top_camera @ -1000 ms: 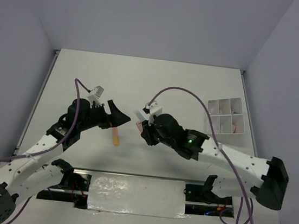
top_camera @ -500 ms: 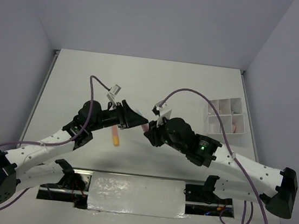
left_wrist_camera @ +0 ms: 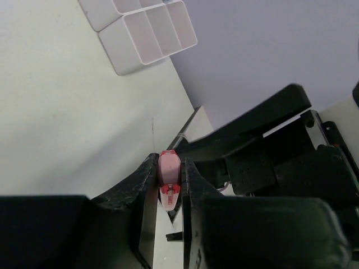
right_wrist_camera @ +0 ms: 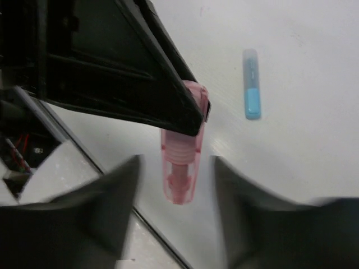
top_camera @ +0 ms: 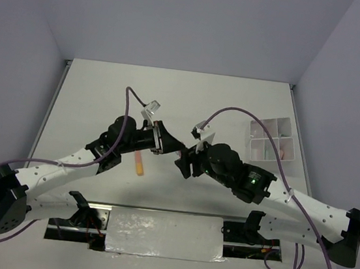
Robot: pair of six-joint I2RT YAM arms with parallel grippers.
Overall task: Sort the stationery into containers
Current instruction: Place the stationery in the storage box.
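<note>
My left gripper (left_wrist_camera: 169, 163) is shut on a pink marker (left_wrist_camera: 169, 171), whose cap end sticks out past its fingertips. In the right wrist view the same pink marker (right_wrist_camera: 180, 168) hangs from the left fingers, and my right gripper (right_wrist_camera: 176, 188) stands open with a gap on each side of it. Seen from above, the left gripper (top_camera: 168, 147) and right gripper (top_camera: 182, 161) meet mid-table. An orange marker (top_camera: 139, 165) lies on the table below the left arm. A blue marker (right_wrist_camera: 252, 92) lies flat on the table. The white divided tray (top_camera: 271, 138) sits at the right edge.
The tray (left_wrist_camera: 147, 39) shows as open white compartments in the left wrist view, close to the side wall. Pink items lie in one right-hand compartment (top_camera: 285, 149). Purple cables arc over both arms. A foil-covered strip (top_camera: 164, 235) runs along the near edge.
My left gripper reached right and shut on the pink marker. My right gripper opened and let go of it. Both arms shifted toward the right.
</note>
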